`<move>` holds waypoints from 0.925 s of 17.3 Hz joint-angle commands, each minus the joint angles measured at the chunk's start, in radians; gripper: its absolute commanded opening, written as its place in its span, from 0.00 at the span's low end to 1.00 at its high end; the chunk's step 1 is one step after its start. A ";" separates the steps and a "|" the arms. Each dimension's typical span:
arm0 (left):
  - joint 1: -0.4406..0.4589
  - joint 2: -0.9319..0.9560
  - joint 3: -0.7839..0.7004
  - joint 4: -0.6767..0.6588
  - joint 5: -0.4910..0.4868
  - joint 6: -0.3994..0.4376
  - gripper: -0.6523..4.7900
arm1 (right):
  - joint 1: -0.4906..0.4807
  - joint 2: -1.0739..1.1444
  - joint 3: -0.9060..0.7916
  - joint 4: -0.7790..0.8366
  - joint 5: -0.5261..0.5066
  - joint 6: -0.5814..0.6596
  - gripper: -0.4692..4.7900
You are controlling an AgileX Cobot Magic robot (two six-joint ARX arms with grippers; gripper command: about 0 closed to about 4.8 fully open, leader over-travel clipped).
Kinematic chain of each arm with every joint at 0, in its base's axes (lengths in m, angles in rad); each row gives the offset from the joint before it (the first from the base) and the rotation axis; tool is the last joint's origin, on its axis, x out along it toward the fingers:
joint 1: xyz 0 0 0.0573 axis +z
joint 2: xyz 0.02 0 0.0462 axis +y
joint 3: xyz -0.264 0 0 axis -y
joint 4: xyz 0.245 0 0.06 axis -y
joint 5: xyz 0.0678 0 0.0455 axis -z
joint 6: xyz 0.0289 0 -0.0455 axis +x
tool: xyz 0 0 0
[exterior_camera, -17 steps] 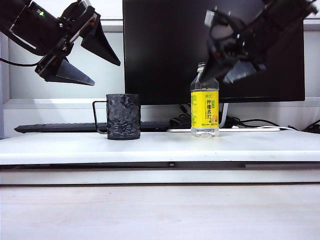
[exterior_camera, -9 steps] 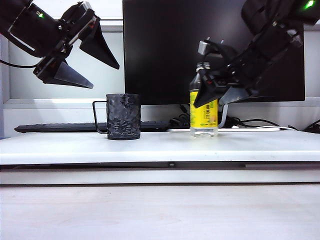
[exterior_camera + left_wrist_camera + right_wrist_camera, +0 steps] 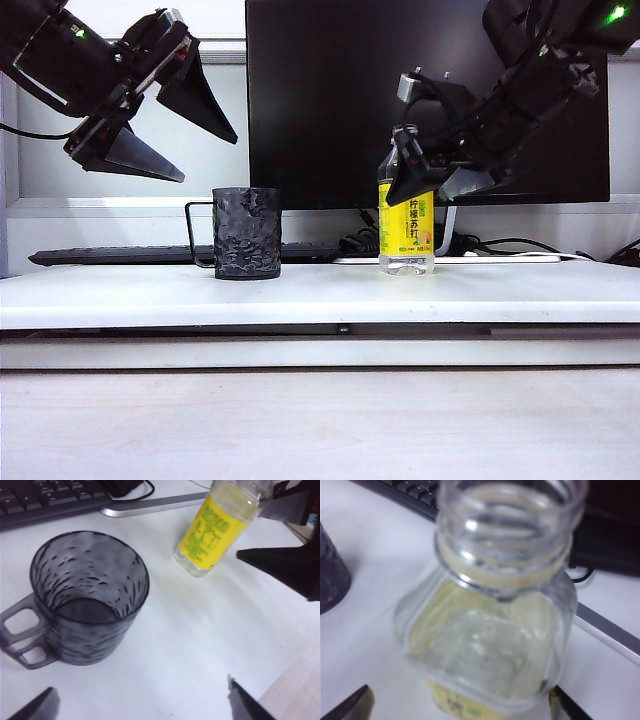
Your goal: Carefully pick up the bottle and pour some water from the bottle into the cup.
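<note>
The uncapped clear bottle [image 3: 405, 215] with a yellow label stands on the white table, right of the black textured cup [image 3: 246, 233]. Its clear base [image 3: 406, 262] looks like it holds water; I cannot tell the level. My right gripper [image 3: 420, 198] is open and straddles the bottle's shoulder from above and the right. In the right wrist view the bottle [image 3: 495, 630] fills the space between the fingers of the right gripper [image 3: 460, 690]. My left gripper [image 3: 210, 160] hangs open above and left of the cup. The left wrist view shows the empty cup [image 3: 90, 595], the bottle [image 3: 215, 530] and the open left gripper [image 3: 140, 687].
A dark monitor [image 3: 330, 100] stands at the back of the table, with a black keyboard [image 3: 120, 255] and cables [image 3: 360, 240] at its foot. The table's front edge [image 3: 320, 325] runs across the exterior view. The cup's wire handle [image 3: 198, 235] points left.
My right gripper has come down from above the bottle to its shoulder, fingers on either side. The bottle has shifted slightly left. The left gripper has hardly moved.
</note>
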 commanded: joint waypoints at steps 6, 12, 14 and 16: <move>-0.001 -0.002 0.003 -0.023 0.000 0.005 1.00 | 0.006 0.086 0.005 0.124 0.018 0.006 1.00; -0.001 -0.002 0.003 -0.024 0.000 0.005 1.00 | 0.006 0.086 0.005 0.180 0.054 0.013 1.00; -0.001 -0.002 0.003 -0.024 0.000 0.005 1.00 | 0.006 0.086 0.005 0.173 0.053 0.013 0.80; -0.001 -0.002 0.003 -0.027 0.000 0.005 1.00 | 0.006 0.086 0.005 0.166 0.053 0.013 0.68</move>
